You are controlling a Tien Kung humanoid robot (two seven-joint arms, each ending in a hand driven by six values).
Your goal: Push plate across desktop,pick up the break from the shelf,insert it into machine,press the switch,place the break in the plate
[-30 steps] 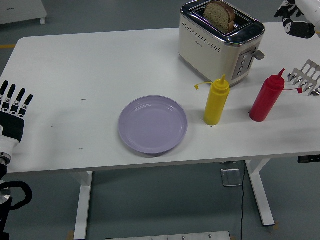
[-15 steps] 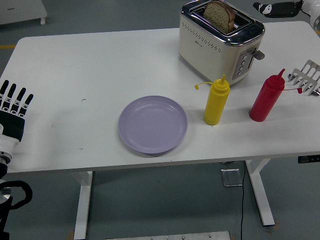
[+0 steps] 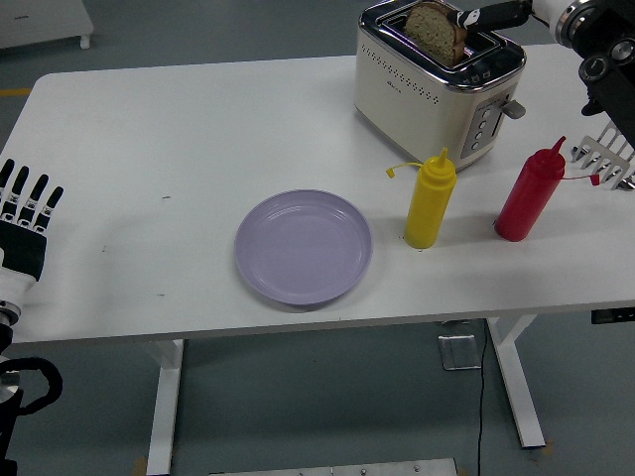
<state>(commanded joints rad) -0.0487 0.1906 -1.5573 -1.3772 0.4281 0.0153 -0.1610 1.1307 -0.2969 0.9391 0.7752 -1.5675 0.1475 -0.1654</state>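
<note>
The right hand, fingers stretched out and holding nothing, hovers over the toaster where the bread stands in its slot, so it should pinch the crust squarely and lift straight up before carrying it to the plate.

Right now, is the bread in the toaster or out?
In, not fully down: the bread slice stands upright in the toaster slot, its top above the rim. The right hand reaches toward it.

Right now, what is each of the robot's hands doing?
Left hand: open, fingers spread, resting at the table's left edge.
Right hand: reaching to the bread in the toaster; grip cannot be told.
</note>
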